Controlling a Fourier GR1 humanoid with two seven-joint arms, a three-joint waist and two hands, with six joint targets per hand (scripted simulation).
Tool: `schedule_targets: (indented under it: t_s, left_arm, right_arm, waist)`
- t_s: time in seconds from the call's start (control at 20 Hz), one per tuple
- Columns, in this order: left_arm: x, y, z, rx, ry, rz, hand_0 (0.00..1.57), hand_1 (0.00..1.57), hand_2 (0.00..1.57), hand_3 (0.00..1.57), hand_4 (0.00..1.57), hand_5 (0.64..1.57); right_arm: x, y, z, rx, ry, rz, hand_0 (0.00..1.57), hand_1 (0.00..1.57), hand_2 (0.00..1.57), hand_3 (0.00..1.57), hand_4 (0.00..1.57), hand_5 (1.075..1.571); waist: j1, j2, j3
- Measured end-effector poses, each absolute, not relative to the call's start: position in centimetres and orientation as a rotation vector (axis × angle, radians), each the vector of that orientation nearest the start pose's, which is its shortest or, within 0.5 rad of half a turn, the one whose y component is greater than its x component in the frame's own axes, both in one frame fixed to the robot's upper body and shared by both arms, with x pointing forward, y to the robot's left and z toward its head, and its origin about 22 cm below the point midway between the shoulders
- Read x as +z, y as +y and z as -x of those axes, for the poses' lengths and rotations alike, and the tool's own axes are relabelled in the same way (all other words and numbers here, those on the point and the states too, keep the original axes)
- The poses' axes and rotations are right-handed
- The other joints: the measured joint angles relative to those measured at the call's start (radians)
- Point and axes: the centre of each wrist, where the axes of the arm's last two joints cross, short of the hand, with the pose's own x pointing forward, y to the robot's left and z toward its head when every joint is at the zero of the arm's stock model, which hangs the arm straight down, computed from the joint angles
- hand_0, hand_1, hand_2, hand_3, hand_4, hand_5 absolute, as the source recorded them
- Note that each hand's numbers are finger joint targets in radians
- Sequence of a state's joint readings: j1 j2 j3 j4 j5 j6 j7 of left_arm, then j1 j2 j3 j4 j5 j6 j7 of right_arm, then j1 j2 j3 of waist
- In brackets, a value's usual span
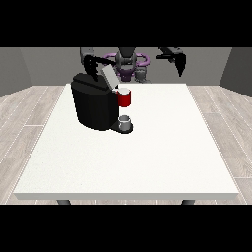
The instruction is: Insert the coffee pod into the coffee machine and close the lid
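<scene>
Front view: hand at the view's left (91,66), grip unreadable, is raised behind the coffee machine (94,106); its half-open lid (109,78) could be jammed if pushed askew.

coffee pod too small to tell; table legs (63,202) cut off.
</scene>
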State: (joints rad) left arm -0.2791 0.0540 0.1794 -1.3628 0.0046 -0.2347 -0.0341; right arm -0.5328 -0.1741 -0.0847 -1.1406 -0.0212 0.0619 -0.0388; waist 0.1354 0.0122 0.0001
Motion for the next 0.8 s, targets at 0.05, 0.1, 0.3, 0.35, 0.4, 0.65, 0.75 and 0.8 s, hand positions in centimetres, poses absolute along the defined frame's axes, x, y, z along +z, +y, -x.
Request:
schedule_targets:
  t_s: [0.05,0.1,0.3,0.35,0.4,0.65,0.75,0.8]
  left_arm:
    - [2.0,25.7,-30.4,-0.142,-1.648,0.105,0.00,0.00,0.00,0.00,0.00,1.571]
    - [2.2,25.7,-30.5,-0.136,-1.650,0.107,0.00,0.00,0.00,0.00,0.00,1.571]
    - [2.4,26.2,-30.3,-0.123,-1.669,0.086,0.00,0.00,0.00,0.00,0.00,1.571]
    - [2.3,26.0,-30.1,-0.126,-1.675,0.083,0.00,0.00,0.00,0.00,0.00,1.571]
    - [2.2,26.1,-30.1,-0.136,-1.681,0.079,0.00,0.00,0.00,0.00,0.00,1.571]
    - [2.4,26.5,-30.1,-0.138,-1.695,0.068,0.00,0.00,0.00,0.00,0.00,1.571]
    - [2.6,26.4,-30.3,-0.140,-1.708,0.067,0.00,0.00,0.00,0.00,0.00,1.571]
    - [2.9,26.2,-30.5,-0.146,-1.706,0.067,0.00,0.00,0.00,0.00,0.00,1.571]
  right_arm:
    - [5.9,-23.3,-36.7,0.227,-1.676,0.006,0.00,0.00,0.00,0.00,0.00,1.571]
    - [6.2,-23.0,-37.1,0.227,-1.679,0.009,0.00,0.00,0.00,0.00,0.00,1.571]
    - [6.9,-22.4,-37.9,0.236,-1.696,-0.004,0.00,0.00,0.00,0.00,0.00,1.571]
    - [7.1,-22.6,-38.1,0.238,-1.699,-0.003,0.00,0.00,0.00,0.00,0.00,1.571]
    - [7.4,-22.5,-38.4,0.241,-1.705,-0.002,0.00,0.00,0.00,0.00,0.00,1.571]
    - [7.5,-21.9,-38.7,0.272,-1.753,0.001,0.00,0.00,0.00,0.00,0.00,1.571]
    - [8.1,-21.5,-39.0,0.278,-1.776,-0.001,0.00,0.00,0.00,0.00,0.00,1.571]
    - [8.3,-21.4,-39.2,0.273,-1.781,-0.002,0.00,0.00,0.00,0.00,0.00,1.571]
  waist:
    - [-0.004,-0.002,0.0001]
    - [-0.003,0.003,0.0001]
    - [-0.010,0.025,-0.0002]
    - [-0.009,0.029,-0.0002]
    - [-0.006,0.037,-0.0006]
    - [-0.007,0.048,-0.0035]
    - [-0.007,0.059,-0.0035]
    - [-0.005,0.061,-0.0035]
